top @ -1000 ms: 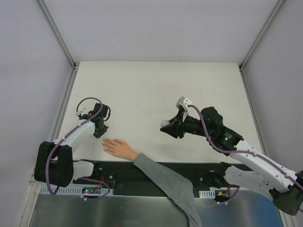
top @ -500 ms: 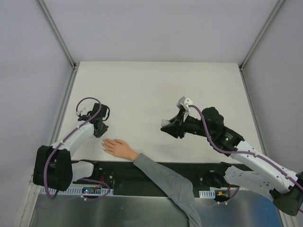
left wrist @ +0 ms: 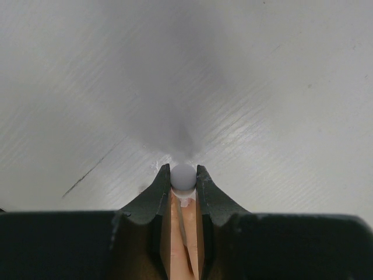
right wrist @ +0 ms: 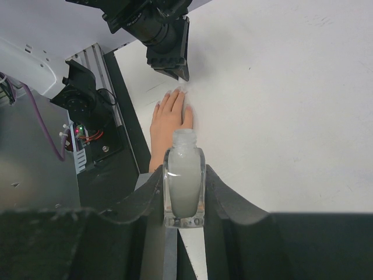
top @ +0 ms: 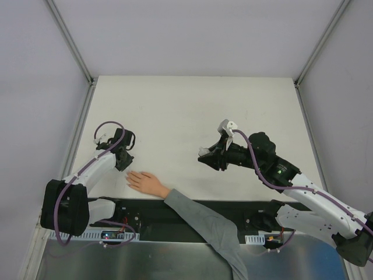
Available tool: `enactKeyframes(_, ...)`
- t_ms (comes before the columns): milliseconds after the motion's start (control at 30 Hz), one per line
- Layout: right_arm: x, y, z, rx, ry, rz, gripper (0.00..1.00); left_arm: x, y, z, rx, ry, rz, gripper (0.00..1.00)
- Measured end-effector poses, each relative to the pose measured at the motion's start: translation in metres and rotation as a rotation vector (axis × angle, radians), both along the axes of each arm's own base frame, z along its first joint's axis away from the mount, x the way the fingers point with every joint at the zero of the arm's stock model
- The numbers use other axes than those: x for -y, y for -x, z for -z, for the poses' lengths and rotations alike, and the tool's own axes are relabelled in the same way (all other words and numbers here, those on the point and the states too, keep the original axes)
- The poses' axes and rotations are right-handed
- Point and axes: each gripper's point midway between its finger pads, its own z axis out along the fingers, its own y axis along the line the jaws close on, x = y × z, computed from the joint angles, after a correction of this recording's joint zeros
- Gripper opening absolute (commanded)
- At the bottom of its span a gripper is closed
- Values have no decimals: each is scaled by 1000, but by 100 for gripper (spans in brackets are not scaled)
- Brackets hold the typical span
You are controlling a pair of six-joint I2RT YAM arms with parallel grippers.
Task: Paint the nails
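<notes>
Overhead, the nails (top: 130, 177) lie just toward the bases from my left end effector (top: 123, 156), the hand (top: 148, 182) stretched leftward; that arm is nearer. Left wrist: it's clamped on a small rounded cap (left wrist: 183, 176). Right wrist: my right end effector (right wrist: 185, 170) grips the open bottle (right wrist: 185, 195).

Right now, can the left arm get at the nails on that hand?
Probably yes: the left arm ends just beyond the nails with nothing between them, its jaws shut on a small white cap.
</notes>
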Motion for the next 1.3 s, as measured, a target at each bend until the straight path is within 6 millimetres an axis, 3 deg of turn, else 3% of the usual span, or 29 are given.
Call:
enactKeyframes(733, 0, -1, 0, 1, 1, 7, 1, -11, -3, 3, -17, -49, -23, 0)
enactKeyframes(900, 1, 0, 3, -6, 10, 7, 0, -11, -5, -6, 10, -57, 13, 0)
enactKeyframes(1000, 3, 1, 5, -13, 21, 7, 0, -10, -14, -24, 73, -59, 47, 0)
enactKeyframes(1133, 6, 3, 7, -20, 31, 7, 0, -3, -35, -71, 223, -41, 128, 0)
enactKeyframes(1233, 7, 4, 7, -16, 32, 7, 0, 15, -48, -111, 329, 27, 239, 0)
enactKeyframes(1300, 9, 5, 4, -10, 32, 4, 0, 39, -54, -139, 414, 118, 350, 0)
